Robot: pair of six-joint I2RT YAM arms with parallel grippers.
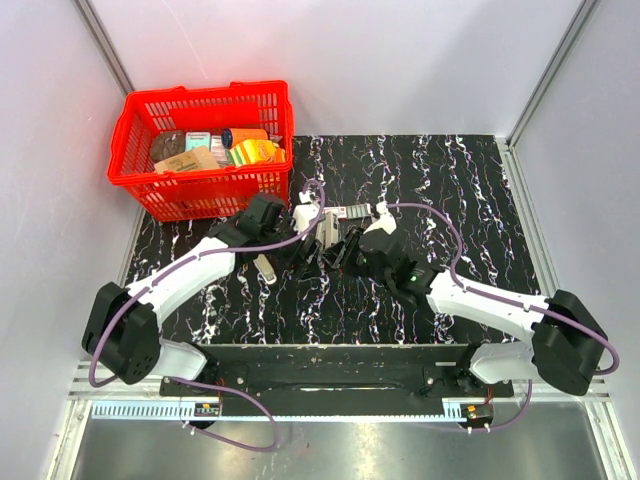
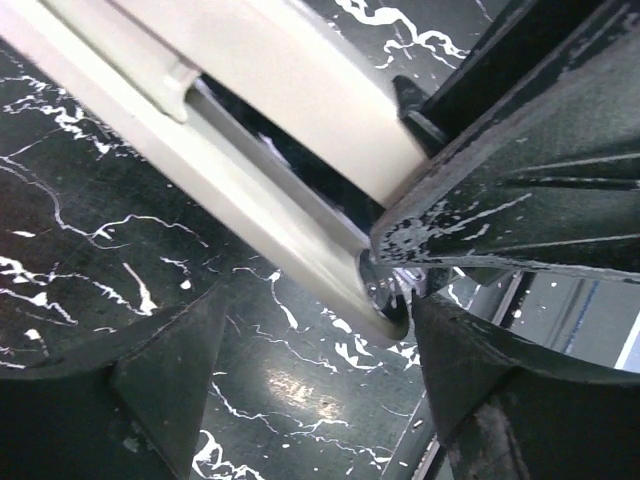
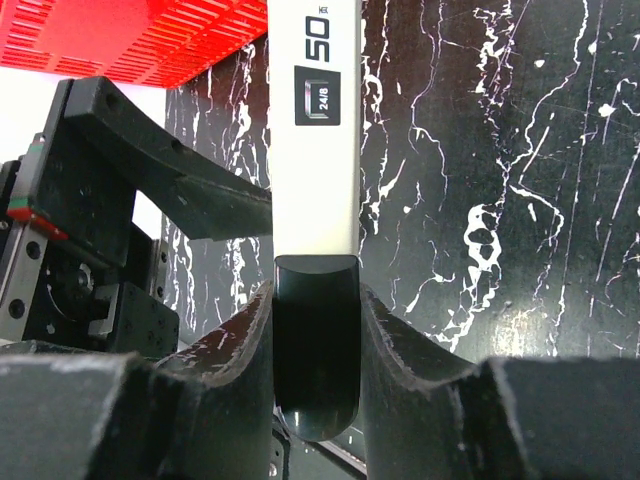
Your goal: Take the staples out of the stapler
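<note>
Both sets of fingers were at the white stapler, over the middle of the black marbled worktop near a red basket. The right fingers clamped its black front end. The left fingers stood apart either side of its front tip.

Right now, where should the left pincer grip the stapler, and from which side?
Likely the stapler by the front end of its white lower part, across the narrow flat sides, coming from opposite the right pincer, which clamps the black end cap.
</note>
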